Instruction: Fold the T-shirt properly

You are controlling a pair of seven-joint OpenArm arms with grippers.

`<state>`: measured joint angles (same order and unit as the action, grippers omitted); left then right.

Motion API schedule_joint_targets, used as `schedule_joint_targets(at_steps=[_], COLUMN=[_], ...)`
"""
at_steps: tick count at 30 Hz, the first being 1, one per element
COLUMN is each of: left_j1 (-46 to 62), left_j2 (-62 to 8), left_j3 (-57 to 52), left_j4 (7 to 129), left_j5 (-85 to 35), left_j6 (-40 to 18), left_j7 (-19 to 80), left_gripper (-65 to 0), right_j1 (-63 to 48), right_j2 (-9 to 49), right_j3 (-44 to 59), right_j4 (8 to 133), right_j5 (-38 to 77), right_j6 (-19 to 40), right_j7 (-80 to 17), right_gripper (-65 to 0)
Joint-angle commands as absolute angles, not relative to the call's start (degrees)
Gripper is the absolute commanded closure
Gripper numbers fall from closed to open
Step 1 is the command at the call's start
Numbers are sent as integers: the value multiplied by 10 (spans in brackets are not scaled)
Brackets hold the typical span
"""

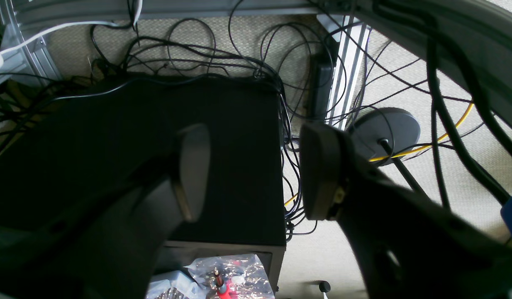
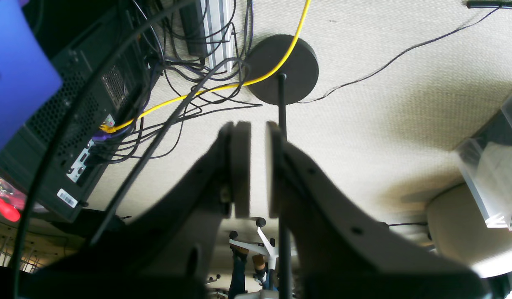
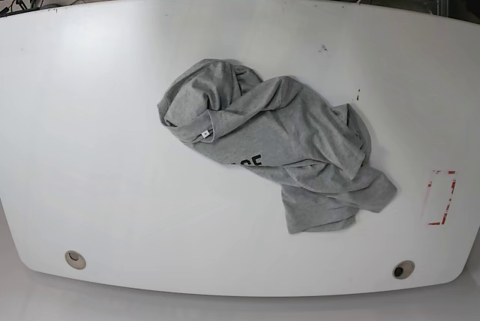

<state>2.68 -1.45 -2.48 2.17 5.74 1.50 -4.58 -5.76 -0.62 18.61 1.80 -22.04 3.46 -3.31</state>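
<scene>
Worktop (image 3: 90,111) is white and rounded, and fills the base view; I see no arm over it. Both wrist cams look off the worktop at beige carpet (image 2: 384,74).

T-shirt (image 3: 270,145) sits crumpled near worktop centre, grey, bunched with overlapping folds, one flap trailing toward the near right edge. I see bare white surface on every side of it, widest on the base view's left. It shows in neither wrist view, so I can't place it relative to either set of jaws.

Left gripper (image 1: 252,170): jaws released, wide gap, nothing between them. Behind them is a black PC case (image 1: 235,137) and a cable tangle (image 1: 198,54).

Right gripper (image 2: 258,166): jaws clenched to a thin slit, nothing held. Beyond them a round black stand base (image 2: 297,70) with a yellow cable (image 2: 198,93) running across it.

Writing: partial black capitals on the shirt chest (image 3: 249,163), cut off by folds, not readable as a word. Small white neck tag (image 3: 205,133). Red corner marks (image 3: 441,197) near the worktop's right edge.
</scene>
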Motion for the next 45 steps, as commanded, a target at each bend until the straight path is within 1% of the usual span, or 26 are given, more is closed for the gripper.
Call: schedule_joint_targets(at_steps=[1,35,45], left_j1=[27,32,45], left_j2=[-16,-15,-13], left_j3=[-25,-27,-31], left_j4=[22,16,15], left_j5=[57,62,68], left_j6=[15,19,22], left_j7=[-49,-61,-134], left_gripper=[-316,-311,-305], right_j1=[-62,-68,-70], right_j2=[-5,-7,-7], right_j3=[186,186,185], right_j4=[15,7,12], right_j5=[-220,-222,-217], right_j6=[37,39,38], right_j7=[-38,-36,-29], right_gripper=[-55,-57,-61])
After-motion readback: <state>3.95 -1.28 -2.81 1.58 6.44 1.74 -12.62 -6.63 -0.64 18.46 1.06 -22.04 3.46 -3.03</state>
